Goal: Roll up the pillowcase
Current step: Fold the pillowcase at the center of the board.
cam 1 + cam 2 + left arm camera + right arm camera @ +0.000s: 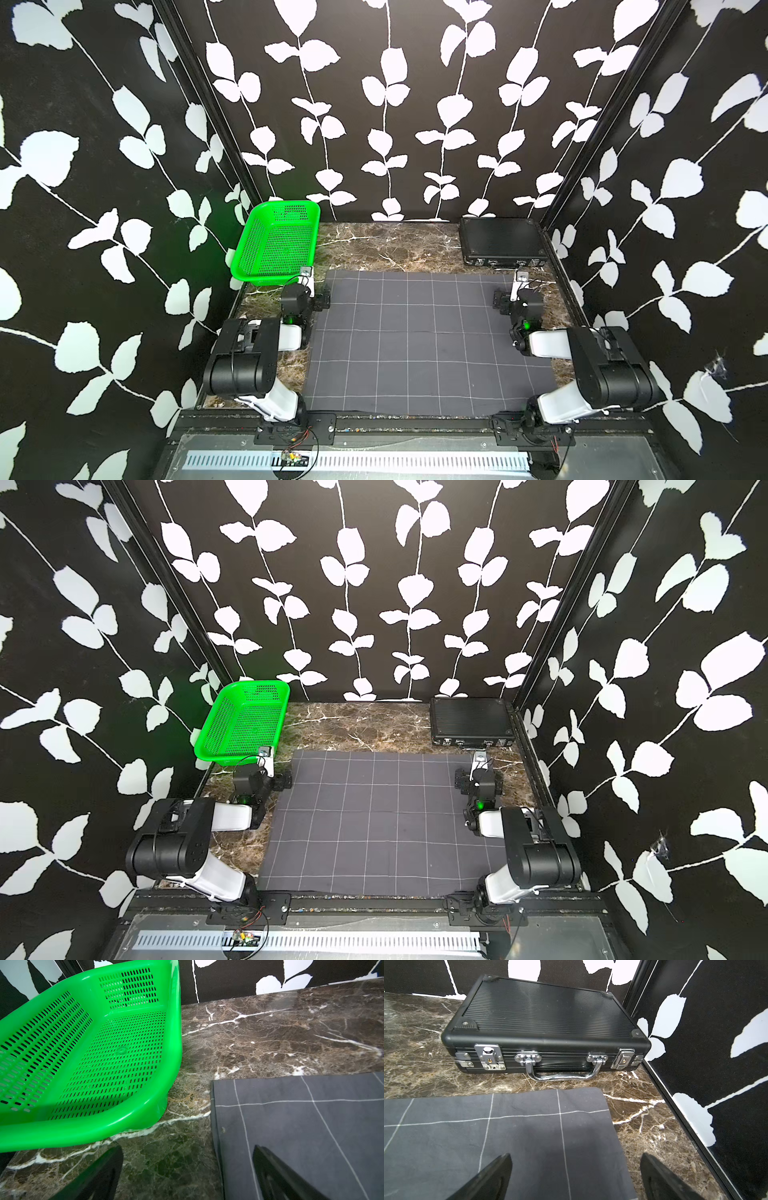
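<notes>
Left wrist view: the left gripper (188, 1150), wide open and empty, straddles a side edge of the pillowcase (301, 1126). The right gripper (575, 1156), likewise open and empty, straddles the opposite edge, equally near a far corner.

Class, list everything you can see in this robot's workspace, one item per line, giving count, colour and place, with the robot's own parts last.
pillowcase: one, charcoal grey with white grid lines, spread flat mid-table
basket: one, green, perforated, empty, far left corner
case: one, black with silver latches and handle, closed, far right corner
table: one, brown marble with white veins, under everything
walls: three, black with white leaves, around the table
left arm: one, black and white, near left corner
right arm: one, black and white, near right corner
left hand: one, black, open, empty, over the pillowcase's far left corner
right hand: one, black, open, empty, over its far right corner
</notes>
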`<action>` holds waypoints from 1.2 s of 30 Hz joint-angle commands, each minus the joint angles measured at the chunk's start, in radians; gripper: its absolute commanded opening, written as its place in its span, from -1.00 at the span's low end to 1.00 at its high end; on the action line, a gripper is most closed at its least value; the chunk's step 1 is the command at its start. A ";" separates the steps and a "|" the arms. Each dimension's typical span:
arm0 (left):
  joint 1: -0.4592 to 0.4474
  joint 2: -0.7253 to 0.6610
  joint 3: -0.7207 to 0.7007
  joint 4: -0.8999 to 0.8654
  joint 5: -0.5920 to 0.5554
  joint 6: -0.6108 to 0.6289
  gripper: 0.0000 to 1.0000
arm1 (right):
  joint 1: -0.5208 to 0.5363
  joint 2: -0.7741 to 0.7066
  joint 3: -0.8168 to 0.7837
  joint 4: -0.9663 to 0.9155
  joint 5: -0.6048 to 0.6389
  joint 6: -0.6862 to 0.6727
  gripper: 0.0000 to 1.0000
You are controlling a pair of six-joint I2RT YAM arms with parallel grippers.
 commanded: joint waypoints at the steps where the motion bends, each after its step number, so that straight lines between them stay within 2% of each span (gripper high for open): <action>1: -0.003 -0.016 0.009 0.014 0.013 0.006 0.98 | 0.001 0.004 0.024 0.022 0.010 0.003 0.99; 9: -0.003 -0.019 0.004 0.017 0.014 0.008 0.98 | -0.004 0.007 0.030 0.013 -0.002 0.007 0.99; 12: -0.004 -0.047 0.032 -0.043 0.061 0.029 0.98 | -0.008 -0.006 0.030 0.017 0.000 0.011 0.98; 15: -0.007 -0.155 0.120 -0.295 0.078 0.038 0.98 | -0.007 -0.090 0.107 -0.196 -0.076 -0.021 0.99; 19: -0.032 -0.340 0.138 -0.411 0.076 0.007 0.98 | -0.004 -0.235 0.130 -0.364 -0.170 -0.065 0.99; 23: -0.073 -0.499 0.213 -0.637 0.087 -0.011 0.98 | -0.005 -0.416 0.214 -0.685 -0.242 -0.058 0.99; 26: -0.100 -0.582 0.263 -0.775 0.084 -0.050 0.98 | -0.005 -0.488 0.281 -0.885 -0.292 -0.074 0.99; 29: -0.130 -0.612 0.311 -0.935 0.126 -0.093 0.95 | -0.012 -0.503 0.353 -1.088 -0.315 -0.084 0.99; 31: -0.176 -0.598 0.340 -1.052 0.110 -0.118 0.92 | -0.020 -0.497 0.394 -1.189 -0.325 -0.077 0.99; 36: -0.251 -0.519 0.375 -1.156 0.051 -0.234 0.87 | -0.073 -0.411 0.501 -1.381 -0.362 -0.051 0.95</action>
